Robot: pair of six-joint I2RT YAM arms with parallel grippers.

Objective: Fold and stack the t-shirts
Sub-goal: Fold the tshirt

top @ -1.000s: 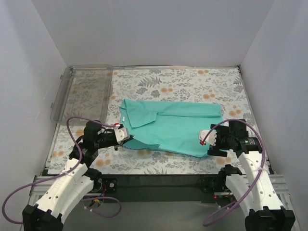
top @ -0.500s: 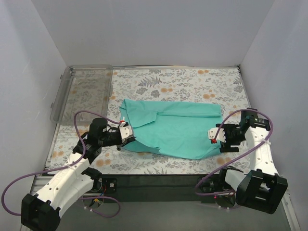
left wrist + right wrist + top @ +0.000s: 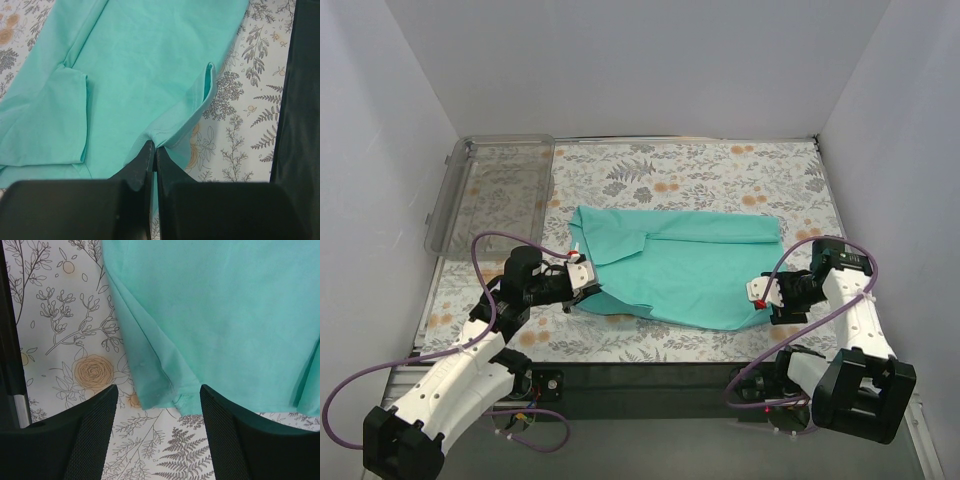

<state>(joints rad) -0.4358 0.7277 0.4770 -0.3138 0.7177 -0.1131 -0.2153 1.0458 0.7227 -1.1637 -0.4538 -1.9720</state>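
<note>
From above we see a teal-green fabric t-shirt (image 3: 680,265) lying spread across the middle of the floral-printed worktop (image 3: 700,165), one short sleeve folded in over its left part. A clear plastic bin (image 3: 510,139) sits well apart from it at the far left corner.

The left tool (image 3: 588,288) sits at the shirt's near left edge. The overhead view does not show how its jaws stand, but the left wrist view does: the two dark fingers (image 3: 145,162) are pressed together on a small pinch of the hem, and the cloth rises into a ridge there.

The right tool (image 3: 760,292) is low at the near right corner. Only its wrist view shows the detail: the right tool (image 3: 157,390) stands wide, its fingers (image 3: 95,425) either side of the stitched corner of the hem, which lies flat on the worktop between them. We cannot tell whether they touch the cloth.
</note>
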